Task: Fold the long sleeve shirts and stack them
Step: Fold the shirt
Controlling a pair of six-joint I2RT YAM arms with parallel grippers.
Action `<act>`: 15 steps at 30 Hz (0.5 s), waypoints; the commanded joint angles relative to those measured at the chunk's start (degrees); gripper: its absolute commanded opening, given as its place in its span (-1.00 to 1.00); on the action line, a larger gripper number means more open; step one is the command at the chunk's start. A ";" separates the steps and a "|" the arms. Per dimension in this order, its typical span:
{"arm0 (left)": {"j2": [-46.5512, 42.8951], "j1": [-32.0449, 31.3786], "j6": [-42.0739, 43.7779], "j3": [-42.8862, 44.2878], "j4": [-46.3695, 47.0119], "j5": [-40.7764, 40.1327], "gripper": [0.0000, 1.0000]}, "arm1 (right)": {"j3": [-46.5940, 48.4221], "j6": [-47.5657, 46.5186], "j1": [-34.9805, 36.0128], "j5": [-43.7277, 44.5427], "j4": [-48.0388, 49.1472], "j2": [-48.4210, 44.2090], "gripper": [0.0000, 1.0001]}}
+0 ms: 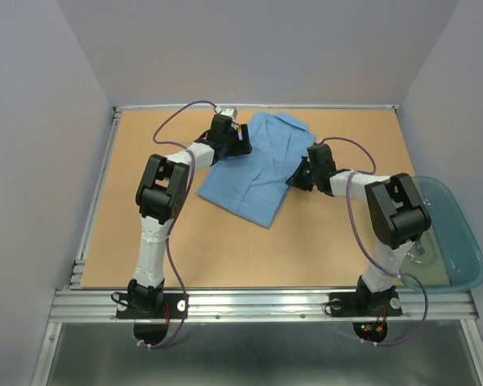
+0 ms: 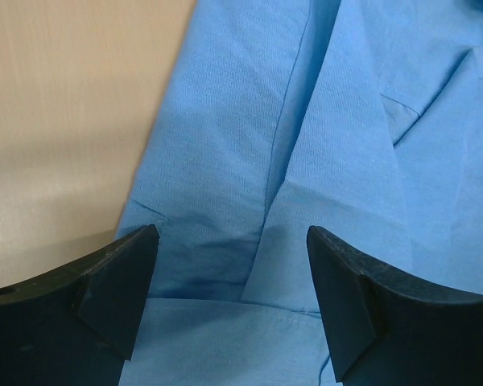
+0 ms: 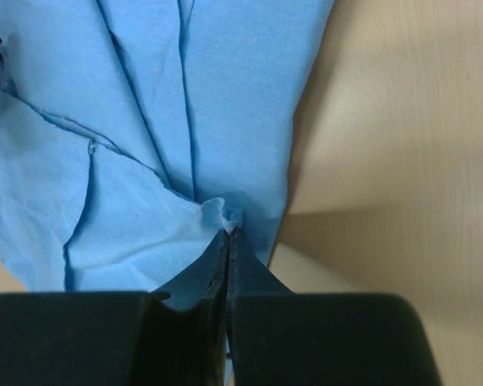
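One light blue long sleeve shirt (image 1: pixel 256 169) lies partly folded at the back middle of the table, collar toward the far edge. My left gripper (image 1: pixel 243 138) hovers over its upper left edge, jaws wide open with only cloth (image 2: pixel 249 161) below them (image 2: pixel 232 265). My right gripper (image 1: pixel 296 180) sits at the shirt's right edge, shut on a small pinch of the blue fabric (image 3: pixel 225 211) at its fingertips (image 3: pixel 229 232).
A translucent teal plastic tub (image 1: pixel 451 241) stands at the table's right edge beside the right arm. The wooden tabletop (image 1: pixel 125 254) is bordered by a metal rail (image 1: pixel 258 301) at the near edge and white walls behind.
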 commanded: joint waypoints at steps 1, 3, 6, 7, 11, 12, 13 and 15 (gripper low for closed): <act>-0.45 0.74 -0.52 -0.61 1.34 0.01 0.73 | -2.30 0.21 -0.55 2.94 1.55 -3.74 -0.99; -0.62 0.83 -0.60 -0.88 1.43 -0.08 0.73 | -3.00 0.30 -0.64 3.29 1.55 -4.26 -0.99; -0.54 0.83 -0.69 -0.79 1.43 0.27 0.73 | -2.56 -0.40 -0.73 2.77 1.55 -3.21 -0.99; -0.54 0.83 -0.69 -0.79 1.43 0.36 0.73 | -2.56 -0.40 -0.73 2.85 1.55 -2.78 -0.99; -0.98 0.83 -0.69 -0.88 1.69 1.06 0.73 | -2.65 0.13 -0.73 3.47 1.55 -1.28 -0.93; -1.15 0.83 -0.60 -0.88 1.78 1.06 0.73 | -2.56 0.13 -0.73 3.73 1.55 -1.02 -0.83; -1.50 0.83 -0.52 -0.79 1.78 1.06 0.74 | -2.39 -0.05 -0.73 3.82 1.55 -1.10 -0.78; -2.29 0.83 0.01 -0.79 2.13 1.24 0.75 | -1.78 -1.28 -0.73 4.09 1.46 -1.54 -0.64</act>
